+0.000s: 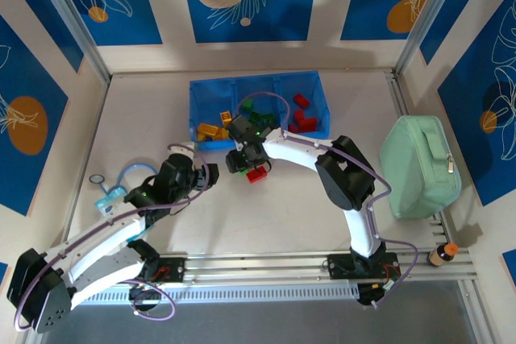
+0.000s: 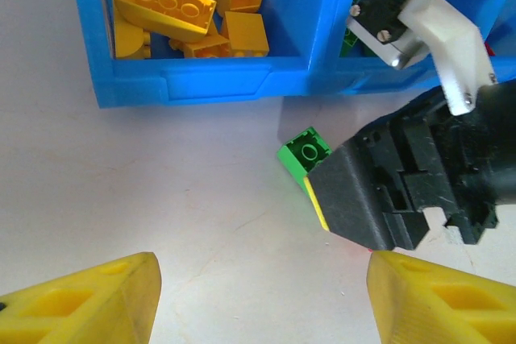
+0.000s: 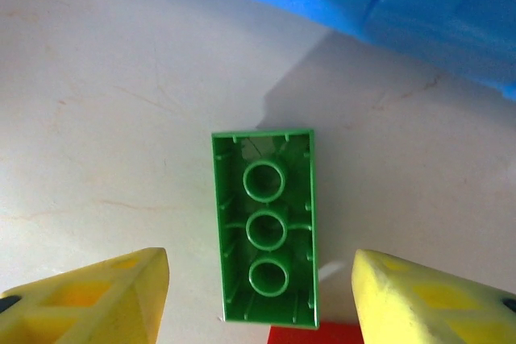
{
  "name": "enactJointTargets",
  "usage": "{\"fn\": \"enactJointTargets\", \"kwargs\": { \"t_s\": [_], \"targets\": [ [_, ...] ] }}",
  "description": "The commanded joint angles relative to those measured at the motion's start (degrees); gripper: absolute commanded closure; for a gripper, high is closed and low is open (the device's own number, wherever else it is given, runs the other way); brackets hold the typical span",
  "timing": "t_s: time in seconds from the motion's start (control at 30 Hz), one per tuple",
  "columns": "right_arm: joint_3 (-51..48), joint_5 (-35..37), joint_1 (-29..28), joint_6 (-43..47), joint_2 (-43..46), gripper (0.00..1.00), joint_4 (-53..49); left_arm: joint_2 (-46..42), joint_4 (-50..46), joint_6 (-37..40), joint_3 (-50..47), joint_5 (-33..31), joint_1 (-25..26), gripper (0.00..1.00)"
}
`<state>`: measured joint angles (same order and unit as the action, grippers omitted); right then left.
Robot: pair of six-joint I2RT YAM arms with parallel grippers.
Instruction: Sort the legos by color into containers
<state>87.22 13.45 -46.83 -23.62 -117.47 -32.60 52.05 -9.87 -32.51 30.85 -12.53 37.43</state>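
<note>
Most of the sort looks done to me. On the table (image 1: 145,110), the tray (image 1: 196,110) already has yellow bricks (image 1: 211,131) in its left compartment, green ones (image 1: 260,107) in the middle and red ones (image 1: 303,115) on the right. My right gripper (image 3: 262,296) is low just in front of the tray, its fingers spread on either side of a green brick (image 3: 266,239) without touching it. That brick lies hollow side up on the table. My left gripper (image 2: 262,304) hovers nearby, also spread, with nothing between its fingers. A red brick (image 1: 257,173) sits right beside the green one. I judge those two loose bricks are what remains: green to the middle compartment, red to the right.
</note>
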Motion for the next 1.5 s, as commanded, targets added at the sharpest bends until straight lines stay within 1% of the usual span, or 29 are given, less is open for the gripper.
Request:
{"fn": "enactJointTargets", "kwargs": {
  "t_s": [0.0, 0.13, 0.2, 0.27, 0.33, 0.43, 0.5, 0.73, 0.97, 1.2, 1.37, 1.47],
  "targets": [
    [2.6, 1.0, -0.4, 1.6, -2.5, 0.38, -3.4, -1.0, -0.1, 0.9, -0.7, -0.6, 0.6, 0.32],
    [4.0, 3.2, -1.1, 1.5, -4.6, 0.41, -5.1, -1.7, 0.4, 1.1, -1.0, -0.4, 0.6, 0.32],
    [4.8, 4.5, -1.4, 1.1, -5.7, 0.44, -6.5, -3.0, 3.7, 2.2, -2.3, 2.1, 0.6, 0.32],
    [5.2, 5.1, -1.5, 1.1, -6.2, 0.49, -7.3, -4.9, 5.6, 2.0, -3.7, 2.4, 0.8, 0.31],
    [4.9, 5.3, -1.5, 1.0, -5.8, 0.56, -7.4, -5.2, 4.5, 2.1, -3.6, 1.0, 0.8, 0.31],
    [4.3, 5.9, -1.6, 1.0, -4.2, 0.66, -7.4, -4.8, 3.0, 2.5, -3.1, 0.7, 0.8, 0.32],
    [4.4, 6.1, -1.5, 0.5, -2.8, 0.71, -7.8, -4.8, 3.1, 2.5, -3.3, 0.7, 0.8, 0.32],
    [4.6, 4.5, 1.3, -0.2, 3.4, 0.72, -9.2, -6.2, 4.2, 2.5, -4.6, -0.5, 0.8, 0.32],
    [4.8, 4.2, 5.9, -0.4, 7.8, 0.72, -9.6, -5.3, 4.8, 2.7, -5.0, -0.5, 1.3, 0.32],
    [11.7, 2.3, 10.7, 1.3, 5.1, 0.72, -12.2, -3.5, 5.3, 2.9, -4.4, -0.3, 2.5, 0.32],
    [19.2, 1.0, 13.4, 2.4, 0.1, 0.71, -14.6, -2.8, 4.8, 3.2, -3.7, -0.9, 3.4, 0.32],
    [24.6, 0.9, 14.7, 3.2, -3.8, 0.68, -16.8, -2.3, 3.5, 3.9, -2.6, -2.6, 4.6, 0.32]
  ]
}}
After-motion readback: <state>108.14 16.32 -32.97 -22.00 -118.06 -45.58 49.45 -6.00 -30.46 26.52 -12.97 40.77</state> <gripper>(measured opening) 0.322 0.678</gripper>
